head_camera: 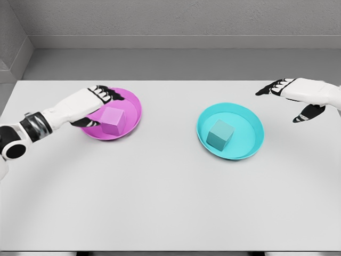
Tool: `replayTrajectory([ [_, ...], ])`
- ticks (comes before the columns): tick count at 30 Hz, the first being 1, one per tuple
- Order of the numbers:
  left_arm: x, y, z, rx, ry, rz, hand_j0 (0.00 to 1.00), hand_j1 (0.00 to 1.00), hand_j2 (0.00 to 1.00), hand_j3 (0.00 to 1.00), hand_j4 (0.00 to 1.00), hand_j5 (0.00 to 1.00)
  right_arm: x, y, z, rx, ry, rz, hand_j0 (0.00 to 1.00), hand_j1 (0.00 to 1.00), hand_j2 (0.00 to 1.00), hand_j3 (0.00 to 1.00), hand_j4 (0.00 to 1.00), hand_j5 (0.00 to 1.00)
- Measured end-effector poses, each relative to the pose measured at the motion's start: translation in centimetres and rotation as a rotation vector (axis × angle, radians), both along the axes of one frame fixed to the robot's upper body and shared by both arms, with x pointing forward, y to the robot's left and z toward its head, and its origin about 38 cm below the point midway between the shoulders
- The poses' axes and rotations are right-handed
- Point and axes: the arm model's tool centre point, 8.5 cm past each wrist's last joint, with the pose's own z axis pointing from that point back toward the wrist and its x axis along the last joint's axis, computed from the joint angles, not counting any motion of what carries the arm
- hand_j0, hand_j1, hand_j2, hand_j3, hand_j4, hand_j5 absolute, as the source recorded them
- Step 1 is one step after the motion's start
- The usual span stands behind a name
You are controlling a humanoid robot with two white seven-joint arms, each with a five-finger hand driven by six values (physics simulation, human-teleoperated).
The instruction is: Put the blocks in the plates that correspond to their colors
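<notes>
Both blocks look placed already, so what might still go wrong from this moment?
1. The left hand hangs over the pink plate, fingers close to the pink block; pulling away carelessly might knock the block or drag the plate.
2. The teal block sits left of centre in the teal plate, so a bump could tip it toward the rim. The right hand is well apart.

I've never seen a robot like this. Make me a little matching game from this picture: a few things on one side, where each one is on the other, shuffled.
Things:
1. pink block
2. teal block
3. left robot hand
4. right robot hand

Places:
A. above the bare table, to the right of the teal plate
B. inside the teal plate
C. at the pink plate, beside the block
D. inside the pink plate

Pairs: 1-D, 2-B, 3-C, 4-A
</notes>
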Motion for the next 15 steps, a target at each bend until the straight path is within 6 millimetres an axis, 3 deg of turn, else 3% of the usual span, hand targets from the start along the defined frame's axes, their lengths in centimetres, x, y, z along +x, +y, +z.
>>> replayTrajectory([
  [3, -3.6, 2.4, 0.6, 0.004, -0.008, -0.002, 1.0, 1.0, 1.0, 1.0, 1.0, 1.0, 0.0, -0.2, 0.1, -0.001, -0.001, -0.003, 1.0, 1.0, 1.0, 1.0, 1.0, 1.0],
  [6, -4.2, 4.5, 5.0, 0.03, -0.099, 0.006, 1.0, 1.0, 1.0, 1.0, 1.0, 1.0, -0.1, -0.3, 0.2, -0.002, -0.003, -0.005, 1.0, 1.0, 1.0, 1.0, 1.0, 1.0],
  [9, -4.4, 5.4, 7.1, 0.047, -0.142, 0.008, 1.0, 1.0, 1.0, 1.0, 1.0, 1.0, -0.1, -0.4, 0.2, -0.003, -0.001, -0.008, 1.0, 1.0, 1.0, 1.0, 1.0, 1.0],
  [15, -4.9, 5.7, 7.3, 0.048, -0.147, 0.006, 1.0, 1.0, 1.0, 1.0, 1.0, 1.0, -0.1, -0.5, 0.3, -0.004, -0.003, -0.01, 1.0, 1.0, 1.0, 1.0, 1.0, 1.0],
])
